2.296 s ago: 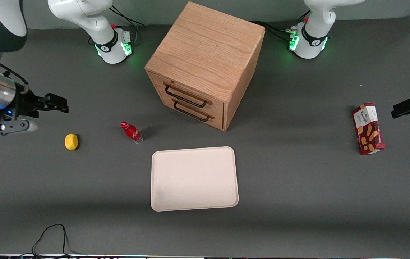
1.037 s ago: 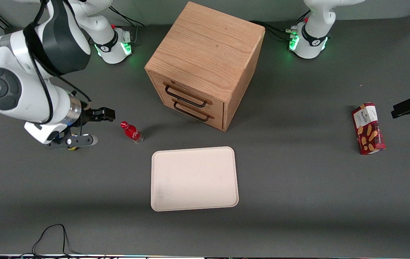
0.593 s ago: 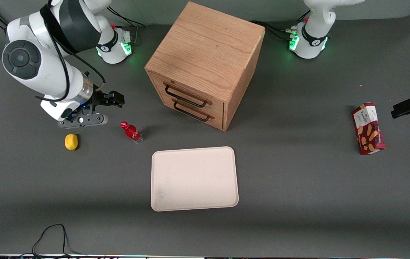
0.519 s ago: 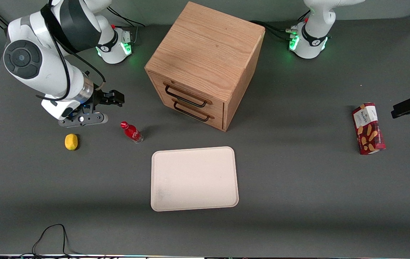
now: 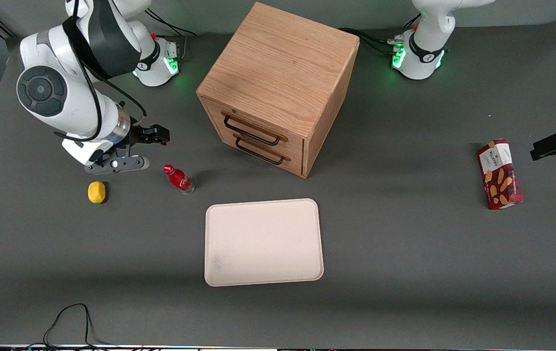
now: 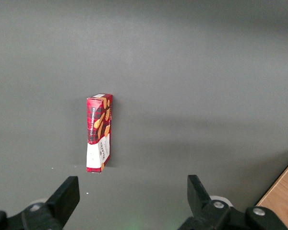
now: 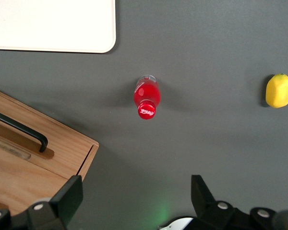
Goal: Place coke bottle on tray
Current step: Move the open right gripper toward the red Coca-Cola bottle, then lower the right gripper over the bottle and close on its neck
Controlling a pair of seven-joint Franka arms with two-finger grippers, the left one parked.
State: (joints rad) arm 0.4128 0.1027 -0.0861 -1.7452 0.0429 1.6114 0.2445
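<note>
Front view — coke bottle (image 5: 178,179) stands beside tray (image 5: 263,242); gripper (image 5: 153,137) fingers apart.

Soft, even overhead light; frames are sharp. The cabinet (image 5: 278,87) casts a faint shadow on the grey table (image 5: 404,243), and green lamps glow at the arm bases (image 5: 156,66).

Wooden drawer cabinet (image 5: 278,87) mid-table, yellow lemon (image 5: 96,192) toward working arm's end, red biscuit box (image 5: 499,174) toward parked arm's

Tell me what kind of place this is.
Likely a robot manipulation lab bench: a dark grey table with scattered test props, namely a coke bottle, tray and wooden drawer cabinet. The open tool hovers beside the bottle.
</note>
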